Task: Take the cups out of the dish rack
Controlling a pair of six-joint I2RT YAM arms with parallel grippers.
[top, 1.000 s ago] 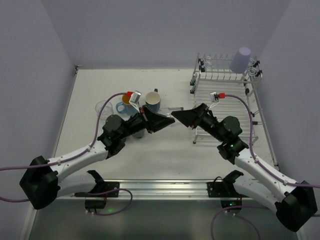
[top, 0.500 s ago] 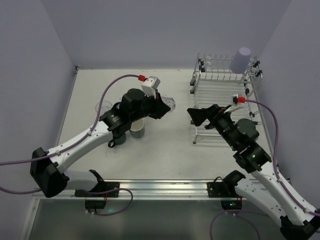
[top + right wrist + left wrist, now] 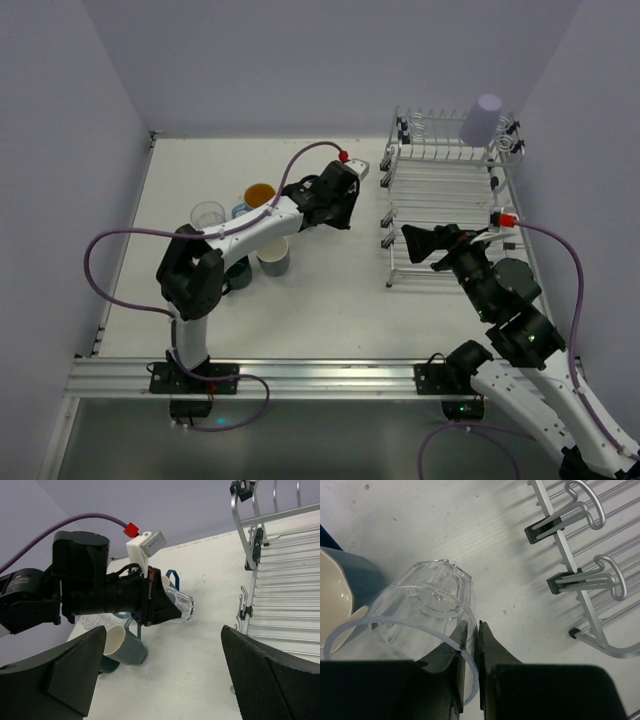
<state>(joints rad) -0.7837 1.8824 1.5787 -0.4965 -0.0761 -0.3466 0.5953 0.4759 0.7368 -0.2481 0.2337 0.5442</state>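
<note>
My left gripper [image 3: 472, 647] is shut on the rim wall of a clear glass [image 3: 422, 612], one finger inside and one outside, holding it tilted above the table. In the right wrist view the clear glass [image 3: 183, 608] juts from the left gripper [image 3: 167, 611]. In the top view the left gripper [image 3: 338, 203] is left of the dish rack [image 3: 450, 190]. My right gripper [image 3: 412, 243] is open and empty at the rack's front left; it also shows in its own wrist view [image 3: 165, 680]. A lavender tumbler [image 3: 483, 119] stands upside down on the rack's top tier.
On the table to the left stand a clear glass [image 3: 207, 213], a blue mug with an orange inside [image 3: 258, 195], a teal mug with a white inside [image 3: 273, 258] and a dark mug [image 3: 235, 273]. The walls close in on the left, back and right.
The two grippers were together at the table's middle with the clear glass between them. The left arm has since carried the glass back and down; the right gripper has let go and drawn back toward the rack.
</note>
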